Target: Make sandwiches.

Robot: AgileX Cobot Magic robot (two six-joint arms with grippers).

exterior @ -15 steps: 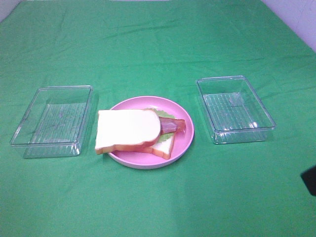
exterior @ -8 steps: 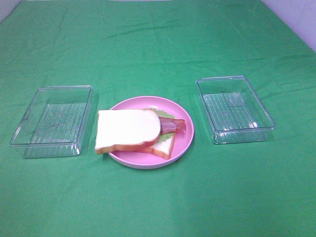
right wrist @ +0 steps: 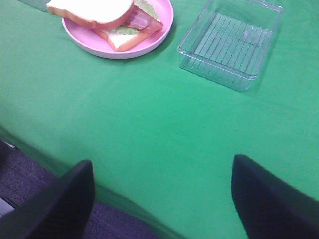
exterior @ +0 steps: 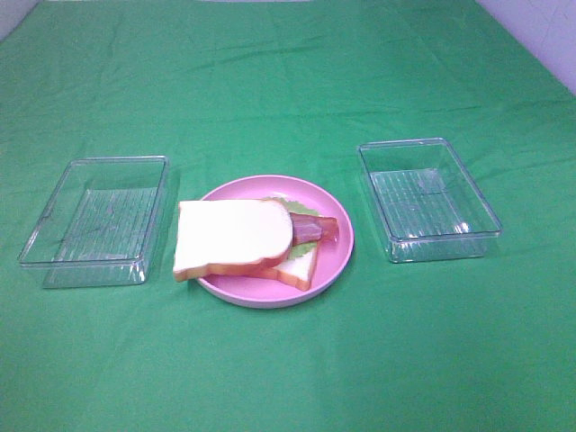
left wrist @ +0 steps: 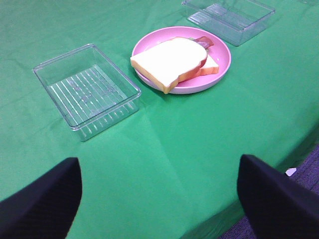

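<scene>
One sandwich (exterior: 232, 236) lies on the round pink plate (exterior: 337, 225) in the middle of the green cloth. Its top white bread slice is shifted left and overhangs the plate's rim. Under it show a red-brown bacon strip (exterior: 315, 227), pale green lettuce (exterior: 297, 256) and the bottom bread slice (exterior: 304, 270). Neither gripper shows in the exterior high view. My left gripper (left wrist: 158, 164) is open and empty, well short of the sandwich (left wrist: 167, 62), near the table's front edge. My right gripper (right wrist: 162, 164) is also open and empty, far from the sandwich (right wrist: 107, 15).
A clear plastic tray (exterior: 90, 270) stands left of the plate and another (exterior: 441, 245) to its right; both hold nothing. The left wrist view shows the near tray (left wrist: 104, 122), the right wrist view the other (right wrist: 229, 42). The table's front edge lies under both grippers.
A dark piece of the right arm at the right edge of the exterior high view has drawn out of sight. The sandwich, plate and trays have not moved.
</scene>
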